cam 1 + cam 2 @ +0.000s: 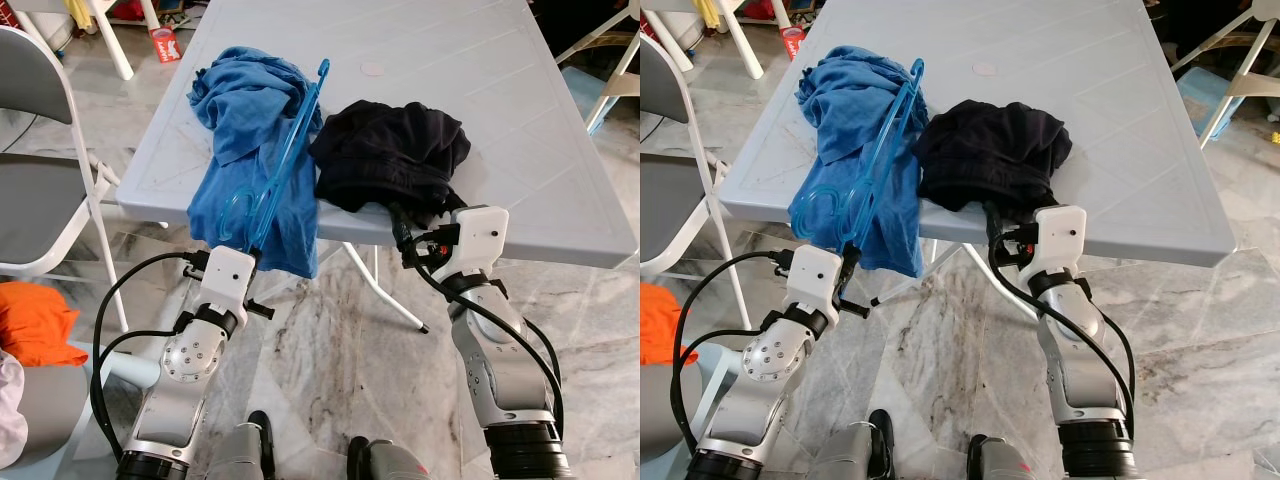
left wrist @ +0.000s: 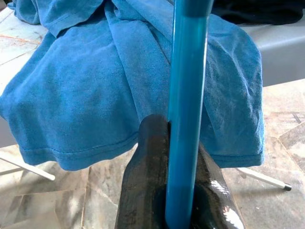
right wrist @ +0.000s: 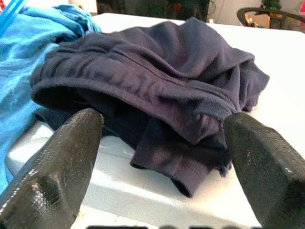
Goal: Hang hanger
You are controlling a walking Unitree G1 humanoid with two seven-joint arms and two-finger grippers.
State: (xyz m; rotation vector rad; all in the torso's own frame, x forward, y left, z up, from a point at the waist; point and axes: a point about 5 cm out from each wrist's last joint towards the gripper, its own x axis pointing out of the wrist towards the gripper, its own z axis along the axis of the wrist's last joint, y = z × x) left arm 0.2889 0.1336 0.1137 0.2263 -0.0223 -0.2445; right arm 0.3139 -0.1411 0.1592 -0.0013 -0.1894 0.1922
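i can read no writing or brand on anything here; a small red packet [image 1: 165,44] on the floor beyond the desk carries print too small to make out.

my left gripper [image 2: 183,157] is raised just in front of the near edge of the grey desk [image 1: 520,140], its jaws closed on the translucent blue hanger [image 1: 285,160]. in the left wrist view the hanger's bar runs straight out from between the jaws. from the head cameras its long axis leads away from the jaws, up and across the blue shirt [image 1: 250,120], tilting a little toward the right gripper's side, its far tip reaching past the shirt's top edge. the hook curls close to the jaws, over the shirt's hanging hem.

the blue shirt lies crumpled on the desk ahead of the left jaws and drapes over the edge beside them.

my right gripper [image 3: 164,157] is at the desk edge with jaws spread wide apart, empty, facing the dark garment [image 3: 152,81] heaped directly ahead of them, next to the shirt.
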